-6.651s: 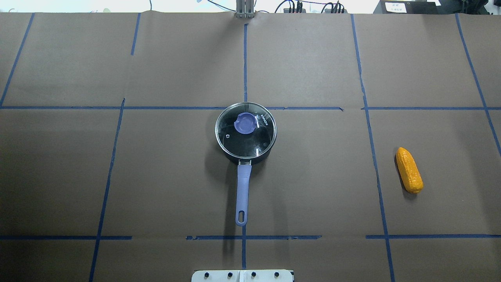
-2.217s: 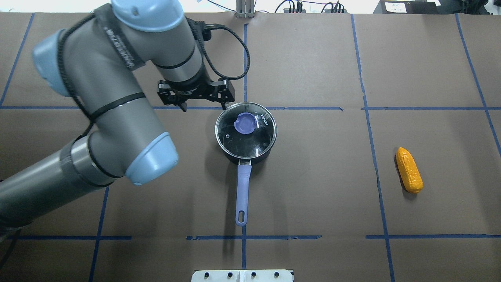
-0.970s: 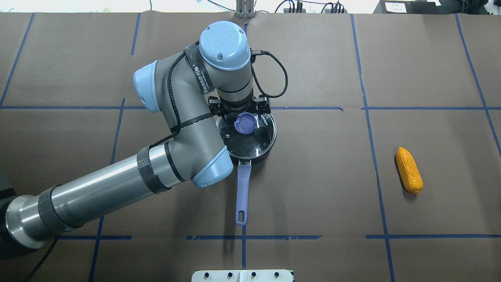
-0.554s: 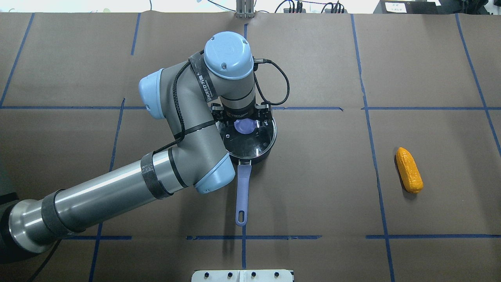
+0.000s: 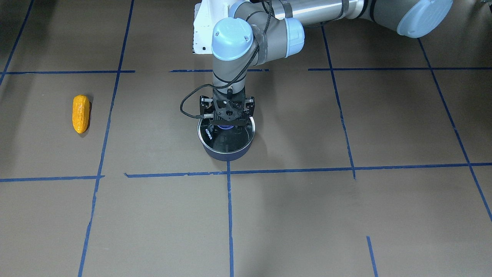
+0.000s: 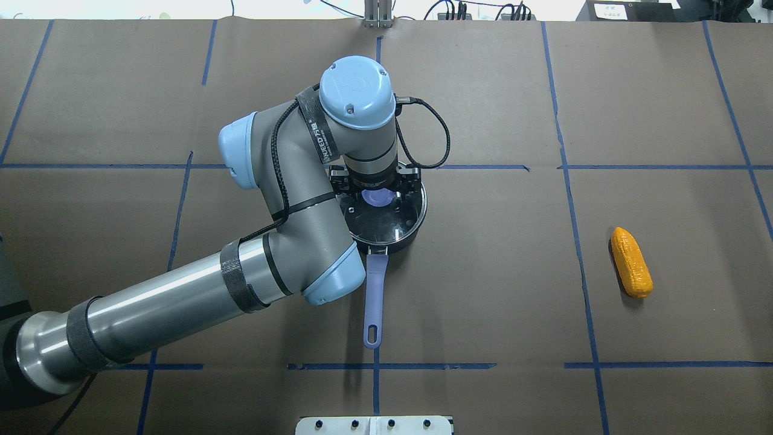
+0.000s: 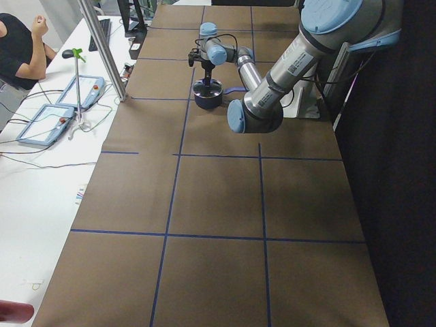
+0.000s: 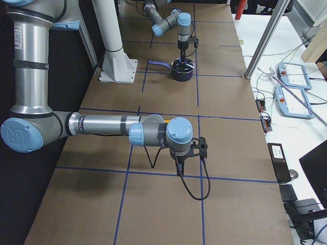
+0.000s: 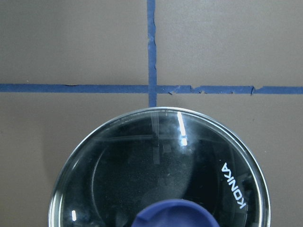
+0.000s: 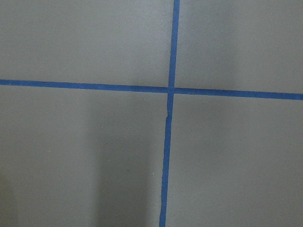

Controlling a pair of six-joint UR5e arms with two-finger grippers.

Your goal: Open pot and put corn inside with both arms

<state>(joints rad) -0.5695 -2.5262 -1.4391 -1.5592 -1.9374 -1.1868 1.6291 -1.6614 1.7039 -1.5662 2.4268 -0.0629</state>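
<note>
The pot (image 6: pixel 413 225) stands at the table's middle with its glass lid (image 6: pixel 386 222) on and its purple handle (image 6: pixel 374 290) pointing toward the robot. My left gripper (image 6: pixel 377 194) hangs straight down over the lid's purple knob (image 6: pixel 377 198), open, with one finger on each side of the knob. The front view shows the same gripper (image 5: pixel 226 124) on the pot (image 5: pixel 226 152). The left wrist view shows the lid (image 9: pixel 142 175) and the top of the knob (image 9: pixel 173 215). The corn (image 6: pixel 631 270) lies far to the right. My right gripper (image 8: pixel 178 167) shows only in the right side view; I cannot tell its state.
Blue tape lines grid the brown table cover. A white base plate (image 6: pixel 374 425) sits at the near edge. An operator (image 7: pixel 24 48) and teach pendants (image 7: pixel 61 116) are beside the table's far side. The right wrist view shows only paper and a tape cross (image 10: pixel 169 90).
My left arm came in from the left, swung over the pot and lowered its gripper around the lid knob. The pot and the corn have not moved.
</note>
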